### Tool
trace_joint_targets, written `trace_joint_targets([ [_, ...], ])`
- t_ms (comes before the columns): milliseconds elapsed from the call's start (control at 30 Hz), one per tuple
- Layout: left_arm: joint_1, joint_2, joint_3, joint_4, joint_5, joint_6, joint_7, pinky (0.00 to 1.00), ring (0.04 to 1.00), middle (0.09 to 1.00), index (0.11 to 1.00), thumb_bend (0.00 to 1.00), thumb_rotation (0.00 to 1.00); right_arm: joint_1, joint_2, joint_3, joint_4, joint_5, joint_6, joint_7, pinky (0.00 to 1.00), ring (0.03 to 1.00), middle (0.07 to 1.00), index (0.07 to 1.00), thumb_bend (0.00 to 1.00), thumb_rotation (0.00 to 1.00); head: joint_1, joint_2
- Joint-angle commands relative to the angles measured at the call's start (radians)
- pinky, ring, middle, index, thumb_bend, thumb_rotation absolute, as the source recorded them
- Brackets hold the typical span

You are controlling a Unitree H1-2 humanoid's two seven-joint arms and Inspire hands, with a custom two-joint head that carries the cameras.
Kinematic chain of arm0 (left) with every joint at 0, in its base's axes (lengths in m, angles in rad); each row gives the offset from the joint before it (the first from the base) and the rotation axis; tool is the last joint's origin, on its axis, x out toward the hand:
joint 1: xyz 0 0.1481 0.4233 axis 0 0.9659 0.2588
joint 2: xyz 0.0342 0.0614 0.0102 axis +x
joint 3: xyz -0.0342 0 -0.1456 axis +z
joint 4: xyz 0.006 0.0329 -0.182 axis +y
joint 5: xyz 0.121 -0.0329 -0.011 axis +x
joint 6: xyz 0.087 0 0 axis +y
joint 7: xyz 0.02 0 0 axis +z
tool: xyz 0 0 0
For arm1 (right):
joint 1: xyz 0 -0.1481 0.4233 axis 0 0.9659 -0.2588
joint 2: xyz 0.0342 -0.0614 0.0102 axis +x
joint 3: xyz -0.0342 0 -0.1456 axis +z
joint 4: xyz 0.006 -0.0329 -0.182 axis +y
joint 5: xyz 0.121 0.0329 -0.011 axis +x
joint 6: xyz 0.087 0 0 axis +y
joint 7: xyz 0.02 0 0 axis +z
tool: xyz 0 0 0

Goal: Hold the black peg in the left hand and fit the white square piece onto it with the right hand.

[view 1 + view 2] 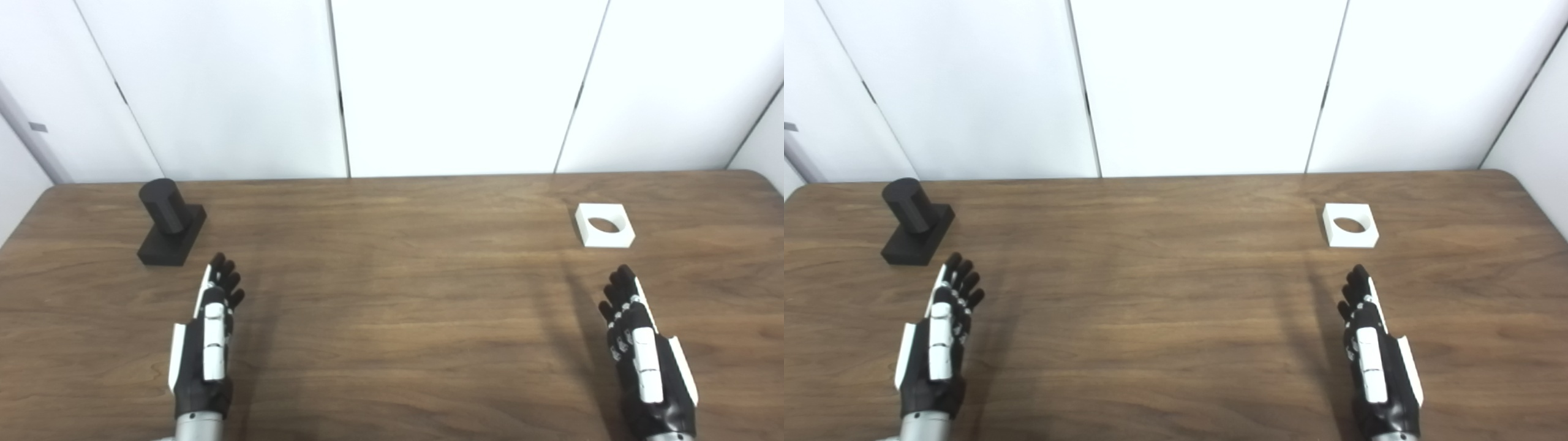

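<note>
Left eye view: a brown wooden surface (392, 294) runs up to white wall panels (459, 86), with two robot hands reaching in from the near edge and two parts lying well apart at the far side. The peg (164, 205), a black cylinder on a black square base, stands upright near the far left corner of the surface. The left hand (208, 343) hovers or rests on the near side of the peg, a little to its right, its fingers (225, 278) pointing toward the peg's base and stopping just short of it, not touching. The hand is empty, its fingers stretched forward and slightly fanned. The white square piece (604, 225), with a round hole through its middle, lies flat toward the far right of the surface, far across from the peg. The right hand (643, 355) sits on the near side of the piece, almost straight in line with it, its fingertips (621, 278) aimed at the piece but clear of it, with bare wood showing between them. This hand, too, holds nothing; its fingers are extended and lie close side by side. Both palms face inward toward the middle of the surface. Each hand throws a faint shadow on the wood beside it.
</note>
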Motion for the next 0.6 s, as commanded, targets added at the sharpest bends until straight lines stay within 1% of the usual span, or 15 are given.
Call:
trace_joint_targets([
  [0, 0.06, -0.01, 0.004, -0.025, 0.006, -0.023, 0.009, 0.93, 0.937, 0.96, 0.965, 0.48, 1.0, 0.023, 0.067, 0.011, -0.01, -0.004, -0.024, 0.003, 1.0, 1.0, 0.999, 0.989, 0.53, 0.91, -0.001, 0.001],
  [100, 0.062, -0.008, 0.007, -0.024, -0.003, -0.026, 0.005, 0.94, 0.941, 0.965, 0.966, 0.48, 1.0, 0.021, 0.063, 0.01, -0.012, -0.004, -0.018, 0.002, 1.0, 1.0, 0.999, 0.991, 0.53, 0.91, 0.0, 0.001],
  [233, 0.064, -0.009, 0.006, -0.025, -0.003, -0.026, 0.002, 0.94, 0.937, 0.966, 0.969, 0.48, 1.0, 0.019, 0.055, 0.007, -0.018, -0.011, -0.004, 0.001, 1.0, 1.0, 1.0, 0.993, 0.51, 0.97, 0.005, 0.001],
  [333, 0.067, -0.013, 0.003, -0.029, 0.006, -0.023, 0.005, 0.93, 0.934, 0.963, 0.967, 0.5, 0.99, 0.014, 0.053, 0.006, -0.017, -0.011, -0.002, 0.002, 1.0, 1.0, 1.0, 0.999, 0.51, 0.98, 0.005, 0.001],
  [467, 0.07, -0.013, 0.0, -0.027, 0.005, -0.021, 0.002, 0.92, 0.939, 0.963, 0.967, 0.51, 0.98, 0.004, 0.057, 0.005, -0.005, -0.01, -0.011, 0.002, 1.0, 1.0, 1.0, 0.997, 0.5, 0.98, 0.005, 0.001],
  [567, 0.07, -0.012, -0.002, -0.025, 0.002, -0.022, -0.001, 0.93, 0.946, 0.968, 0.972, 0.5, 0.98, 0.002, 0.056, 0.005, 0.0, -0.006, -0.012, 0.005, 1.0, 1.0, 1.0, 0.995, 0.53, 0.95, 0.011, 0.001],
])
